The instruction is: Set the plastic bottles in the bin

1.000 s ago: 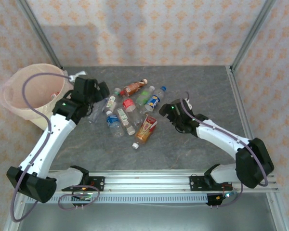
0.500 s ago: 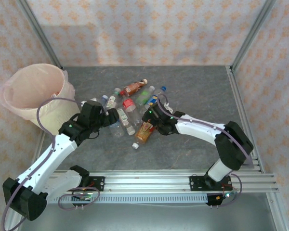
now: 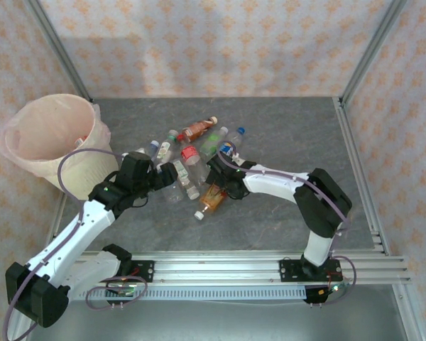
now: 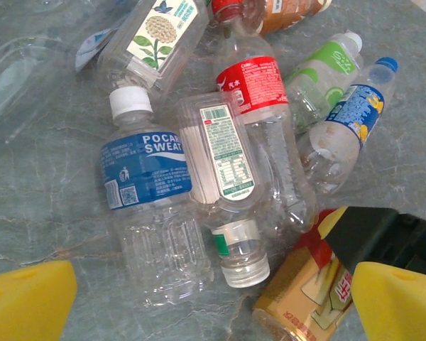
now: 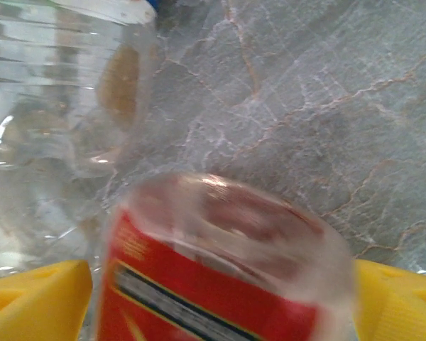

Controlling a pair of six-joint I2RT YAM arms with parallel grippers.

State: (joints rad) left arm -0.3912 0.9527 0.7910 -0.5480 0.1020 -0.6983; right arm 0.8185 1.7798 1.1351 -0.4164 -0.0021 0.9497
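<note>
Both arms have closed in on the pile since the earlier frames: the left gripper (image 3: pixel 165 175) has swung away from the bin (image 3: pixel 53 97) to the pile's left edge, and the right gripper (image 3: pixel 219 179) has reached in from the right over the red-and-orange bottle (image 3: pixel 210 198). In the right wrist view the right gripper (image 5: pixel 220 302) straddles that bottle (image 5: pixel 220 277), one yellow finger (image 5: pixel 35 298) at each flank and the label between them; whether the pads already press the wall cannot be told, and the bottle lies on the table. The left gripper (image 4: pixel 213 288) stands fully spread and holds nothing, aimed at the blue-labelled bottle (image 4: pixel 145 206) and the clear white-capped bottle (image 4: pixel 227 177), which lie side by side and touching. The bottles look empty, so expect them to be light, thin-walled and springy, with smooth skins that slip and round bodies that roll. Grip across the labelled mid-body, not at the cap or tapered shoulder, and expect the wall to buckle under firm pressure. The remaining bottles lie clustered mid-table, well apart from the bin at the far left.
</note>
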